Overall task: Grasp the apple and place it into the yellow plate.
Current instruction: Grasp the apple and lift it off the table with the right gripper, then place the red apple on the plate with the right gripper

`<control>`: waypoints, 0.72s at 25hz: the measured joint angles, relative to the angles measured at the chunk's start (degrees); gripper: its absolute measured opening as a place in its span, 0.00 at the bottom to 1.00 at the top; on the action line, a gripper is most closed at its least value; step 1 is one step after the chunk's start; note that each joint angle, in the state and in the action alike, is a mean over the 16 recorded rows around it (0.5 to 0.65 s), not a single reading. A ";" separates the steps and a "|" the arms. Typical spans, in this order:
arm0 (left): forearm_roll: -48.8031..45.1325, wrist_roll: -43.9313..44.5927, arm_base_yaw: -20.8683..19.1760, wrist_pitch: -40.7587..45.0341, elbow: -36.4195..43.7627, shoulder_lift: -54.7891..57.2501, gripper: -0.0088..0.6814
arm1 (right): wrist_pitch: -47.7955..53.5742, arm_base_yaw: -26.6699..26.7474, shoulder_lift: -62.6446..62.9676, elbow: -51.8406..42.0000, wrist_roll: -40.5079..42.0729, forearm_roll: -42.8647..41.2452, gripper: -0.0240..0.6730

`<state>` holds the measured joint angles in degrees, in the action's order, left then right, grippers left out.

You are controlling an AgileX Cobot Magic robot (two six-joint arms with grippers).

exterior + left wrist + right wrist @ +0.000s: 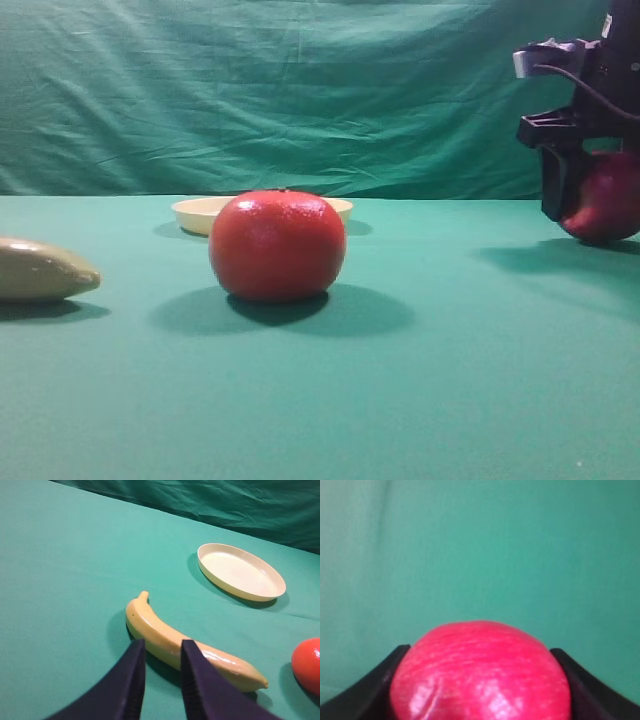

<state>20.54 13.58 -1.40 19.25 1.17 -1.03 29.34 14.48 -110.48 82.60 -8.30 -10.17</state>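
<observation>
On the far left of my high view, a tan banana (40,270) lies on the green table (450,400), half cut off by the edge of the picture. From the left wrist camera I see the same banana (185,647) stretched out just beyond the left gripper (162,672). Its two dark fingers (131,680) stand close together with a narrow gap between them and nothing in that gap, so I read them as nearly together, holding nothing.

Moving right, the large orange-red fruit (278,246) sits near the middle of the table, casting a wide shadow. Behind it, partly hidden by it, is the yellow plate (200,212), lying flat with nothing that I can see in it. The left wrist camera shows that plate (241,571) more fully, bare inside and well apart from the banana, and catches a slice of the orange-red fruit (307,665) at its right edge.

Far right in the high view, the right gripper (590,200) hangs low over the table with the apple (605,200) between its fingers, well apart from the plate. From the right wrist camera the apple (480,672) fills the space between the two black fingers (375,690), which sit against its sides. Whether the apple rests on the cloth or is just off it, I cannot tell.
</observation>
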 joint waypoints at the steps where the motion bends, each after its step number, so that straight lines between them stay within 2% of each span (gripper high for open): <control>1: 0.00 0.00 0.00 0.00 0.00 0.00 0.24 | -0.90 1.01 0.06 0.90 0.26 0.42 0.74; 11: 0.00 0.00 0.00 0.00 0.00 0.00 0.24 | -14.26 13.26 -2.42 5.58 3.35 2.72 0.74; 18: 0.00 0.00 0.00 0.00 0.00 0.00 0.24 | -20.81 17.85 -7.33 5.80 4.64 2.70 0.74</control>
<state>20.54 13.58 -1.40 19.25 1.17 -1.03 8.53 32.33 -117.81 88.40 -3.66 -7.46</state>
